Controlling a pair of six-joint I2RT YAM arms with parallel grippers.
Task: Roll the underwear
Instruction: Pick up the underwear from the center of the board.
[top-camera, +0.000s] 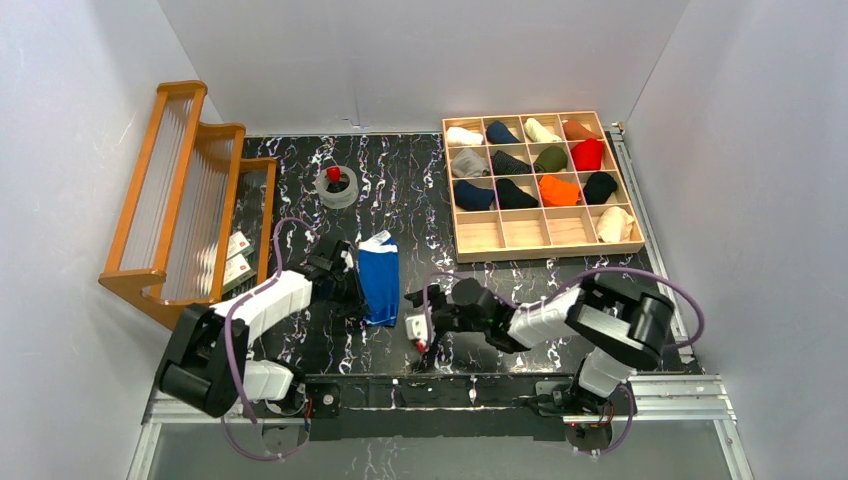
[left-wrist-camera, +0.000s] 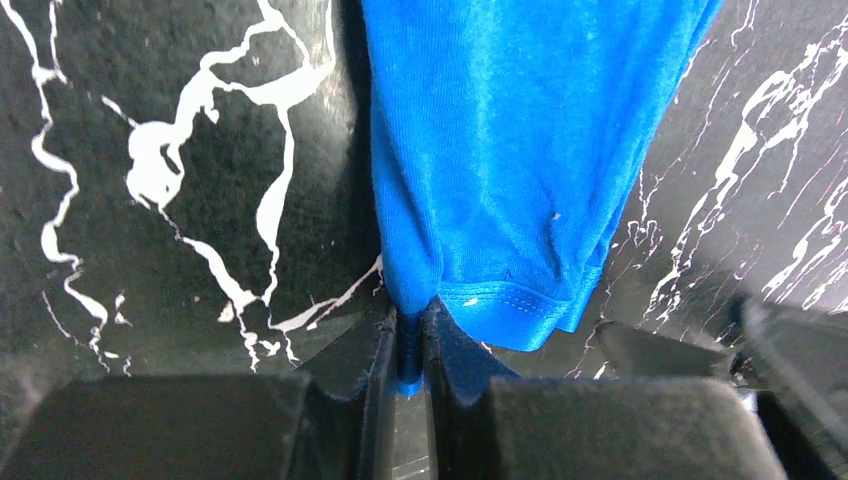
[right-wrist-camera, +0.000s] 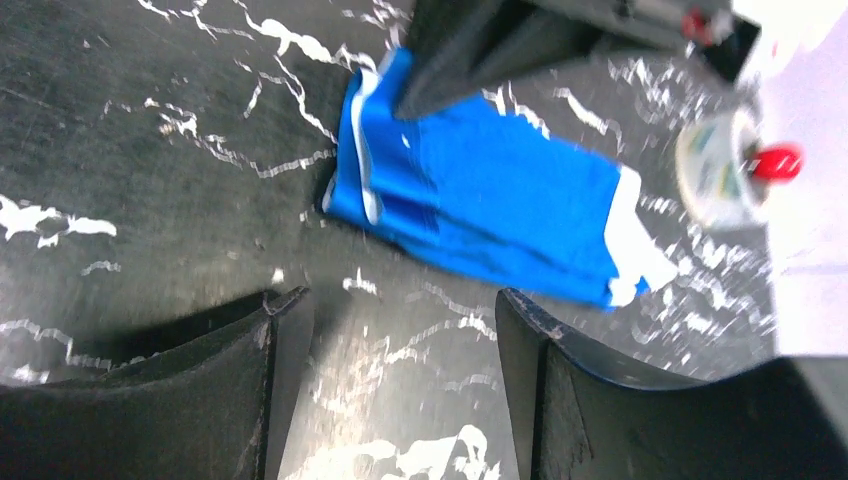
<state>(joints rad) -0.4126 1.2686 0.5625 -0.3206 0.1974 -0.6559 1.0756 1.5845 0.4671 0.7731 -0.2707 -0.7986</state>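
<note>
Royal blue underwear (top-camera: 379, 282) folded into a narrow, white-trimmed strip; left gripper (left-wrist-camera: 410, 335) pinches its hem, right gripper (right-wrist-camera: 400, 380) gapes wide, empty.

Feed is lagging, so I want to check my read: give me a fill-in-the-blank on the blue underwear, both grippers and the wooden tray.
The left gripper is ____ on the hem of the royal blue fabric underwear.
The right gripper stands ____, holding nothing, over the black marbled table.
The underwear lies folded flat, not yet ____.
The wooden compartment tray sits at the table's far ____ side.
Missing words: shut; open; rolled; right.
</note>
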